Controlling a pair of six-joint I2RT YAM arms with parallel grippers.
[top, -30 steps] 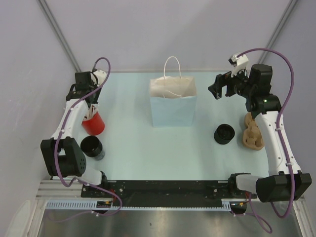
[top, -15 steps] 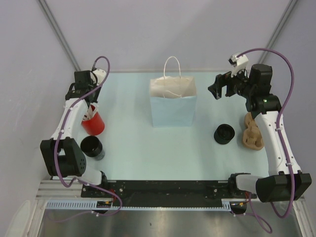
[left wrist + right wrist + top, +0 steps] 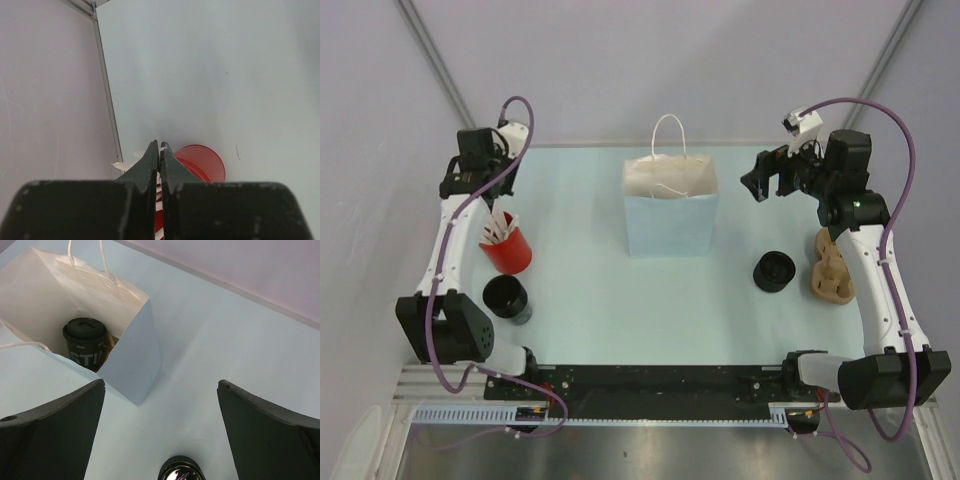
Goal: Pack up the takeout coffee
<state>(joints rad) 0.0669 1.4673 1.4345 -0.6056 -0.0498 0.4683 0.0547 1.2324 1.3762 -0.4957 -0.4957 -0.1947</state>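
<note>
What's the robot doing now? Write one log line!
left gripper: shut, near red straw cup | right gripper: open, beside bag | takeout coffee: inside bag

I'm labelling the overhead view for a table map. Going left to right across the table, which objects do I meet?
Red cup of straws → pale-blue paper bag → black cup → brown pulp carrier.

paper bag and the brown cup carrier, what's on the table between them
A short black cup stands there, closer to the carrier than to the paper bag. The top view shows it.
</note>
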